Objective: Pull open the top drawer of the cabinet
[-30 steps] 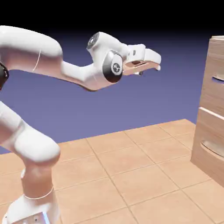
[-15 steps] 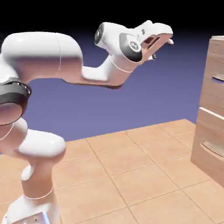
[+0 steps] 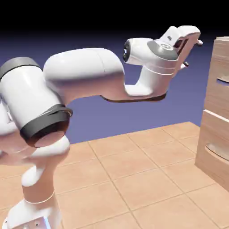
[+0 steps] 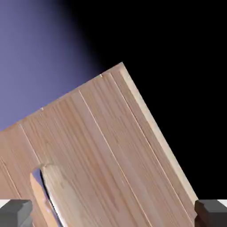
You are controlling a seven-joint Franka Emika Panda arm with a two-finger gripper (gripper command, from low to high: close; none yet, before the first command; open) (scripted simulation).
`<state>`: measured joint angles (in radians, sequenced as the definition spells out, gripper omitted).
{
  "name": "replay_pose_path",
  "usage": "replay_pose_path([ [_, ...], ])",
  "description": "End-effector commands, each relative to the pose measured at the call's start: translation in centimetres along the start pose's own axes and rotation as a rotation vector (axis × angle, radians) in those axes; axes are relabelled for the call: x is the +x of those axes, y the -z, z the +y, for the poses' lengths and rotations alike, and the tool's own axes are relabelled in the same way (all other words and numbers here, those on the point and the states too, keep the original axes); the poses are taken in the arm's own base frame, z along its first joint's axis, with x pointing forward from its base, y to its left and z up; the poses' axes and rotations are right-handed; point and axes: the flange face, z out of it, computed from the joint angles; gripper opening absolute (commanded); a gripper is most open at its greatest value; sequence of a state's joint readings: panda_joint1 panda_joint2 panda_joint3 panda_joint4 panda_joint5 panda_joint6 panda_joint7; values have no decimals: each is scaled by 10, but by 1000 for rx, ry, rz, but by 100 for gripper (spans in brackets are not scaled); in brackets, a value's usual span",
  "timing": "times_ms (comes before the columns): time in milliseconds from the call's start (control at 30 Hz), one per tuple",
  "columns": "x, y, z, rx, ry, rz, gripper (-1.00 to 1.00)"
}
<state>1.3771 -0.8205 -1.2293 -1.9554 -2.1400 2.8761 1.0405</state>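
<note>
Left of the wood-grain cabinet (image 3: 219, 112), I have the tool (image 3: 193, 53) raised, its fingertips (image 4: 16, 213) wide apart. On the cabinet's upper part, the top drawer (image 3: 220, 94) sits to the right, beyond the tool.

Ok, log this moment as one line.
tool: open, empty | cabinet: ahead, apart | top drawer: shut | handle: ungrasped

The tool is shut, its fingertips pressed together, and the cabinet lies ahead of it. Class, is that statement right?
Not quite: the tool is open, not shut. The hand view shows its fingertips wide apart, one near each bottom corner, with the wood of the cabinet visible between them. The cabinet does lie ahead of it, as stated.
</note>
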Motion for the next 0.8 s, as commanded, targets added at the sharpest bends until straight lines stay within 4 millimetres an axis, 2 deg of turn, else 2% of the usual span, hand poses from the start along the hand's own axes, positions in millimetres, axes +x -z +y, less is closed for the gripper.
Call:
replay_pose_path([
  [0,-6,-7,1,-7,24,4,0],
  [233,-53,-61,2,-54,205,23,0],
  [467,-109,-116,-10,-85,418,37,0],
  [533,-112,-118,-11,-86,430,38,0],
  [733,-109,-165,-7,-87,430,38,0],
  [767,-109,-168,-7,-86,430,38,0],
])
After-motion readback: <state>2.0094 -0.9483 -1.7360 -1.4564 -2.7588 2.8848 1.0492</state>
